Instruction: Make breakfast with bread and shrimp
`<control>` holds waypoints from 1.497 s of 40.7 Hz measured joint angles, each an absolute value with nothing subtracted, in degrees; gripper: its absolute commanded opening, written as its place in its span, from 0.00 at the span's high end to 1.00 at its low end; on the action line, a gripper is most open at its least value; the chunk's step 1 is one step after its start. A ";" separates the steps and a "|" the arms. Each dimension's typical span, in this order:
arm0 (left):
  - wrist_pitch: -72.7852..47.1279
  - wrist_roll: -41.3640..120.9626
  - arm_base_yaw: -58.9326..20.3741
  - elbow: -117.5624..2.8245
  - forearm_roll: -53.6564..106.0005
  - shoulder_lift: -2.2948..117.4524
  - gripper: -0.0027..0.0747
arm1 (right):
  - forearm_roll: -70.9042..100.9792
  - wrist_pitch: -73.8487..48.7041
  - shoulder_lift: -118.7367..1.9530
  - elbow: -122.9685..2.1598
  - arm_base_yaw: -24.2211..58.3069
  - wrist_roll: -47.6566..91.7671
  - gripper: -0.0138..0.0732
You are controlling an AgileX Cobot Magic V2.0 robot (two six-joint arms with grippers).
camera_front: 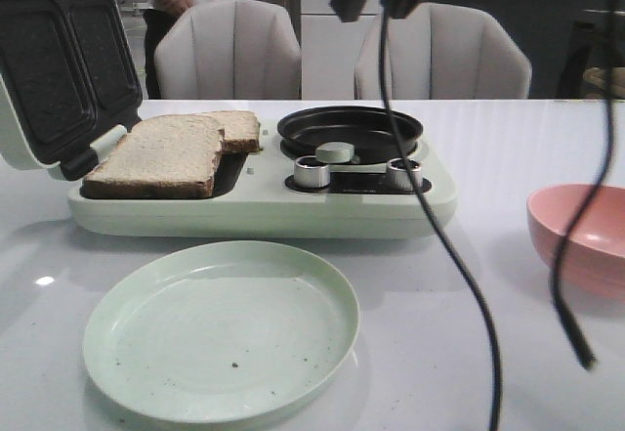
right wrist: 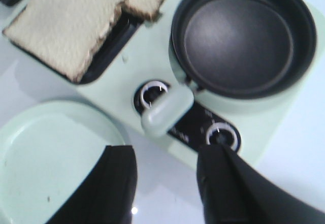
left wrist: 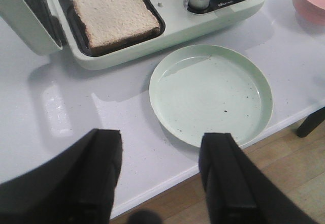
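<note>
Front view: low, near desk's front edge, facing forward across it. Left wrist view: high over front edge, angled down, sees floor. Right wrist view: close above breakfast maker, looking down. All three share plate and maker's dials.

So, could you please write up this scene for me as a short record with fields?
bread: two square pale slices with brown crusts overlapping on the open pale green breakfast maker's griddle
pan: round black pan, nothing in it
plate: round pale green plate in front of the maker, only crumbs on it
bowl: pink bowl at the right
shrimp: none visible
left pincer: open, holding nothing
right pincer: open, holding nothing
</note>
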State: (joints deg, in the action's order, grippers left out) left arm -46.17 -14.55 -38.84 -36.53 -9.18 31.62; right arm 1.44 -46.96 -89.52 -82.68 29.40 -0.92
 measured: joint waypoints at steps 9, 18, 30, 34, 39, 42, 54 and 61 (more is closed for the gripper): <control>-46.17 -14.55 -38.84 -36.53 -9.18 31.62 0.44 | 1.32 -44.30 -74.39 -65.94 29.40 -1.05 0.38; -46.17 -14.55 -38.84 -36.53 -9.18 31.62 0.44 | 1.18 -43.24 -60.15 -51.69 29.40 -1.41 0.38; -46.17 -14.55 -38.84 -36.53 -9.18 31.62 0.44 | 1.18 -43.24 -43.77 -38.82 29.40 -3.24 0.38; -46.17 -14.55 -38.84 -36.53 -9.18 31.62 0.44 | 1.18 -43.24 -39.26 -36.43 29.40 -3.33 0.38; -46.17 -14.55 -38.84 -36.53 -9.18 31.62 0.44 | 1.18 -43.24 -35.50 -34.69 29.40 -3.33 0.38; -46.17 -14.55 -38.84 -36.53 -9.18 31.62 0.44 | 1.18 -43.37 -34.72 -34.35 29.40 -3.33 0.38; -45.71 -14.55 -38.84 -36.53 -9.03 31.62 0.48 | 1.18 -44.25 -34.72 -34.13 29.40 -3.47 0.38; -48.82 -14.41 -38.84 -37.63 -9.92 34.83 0.68 | 1.18 -44.25 -34.72 -34.13 29.40 -3.47 0.38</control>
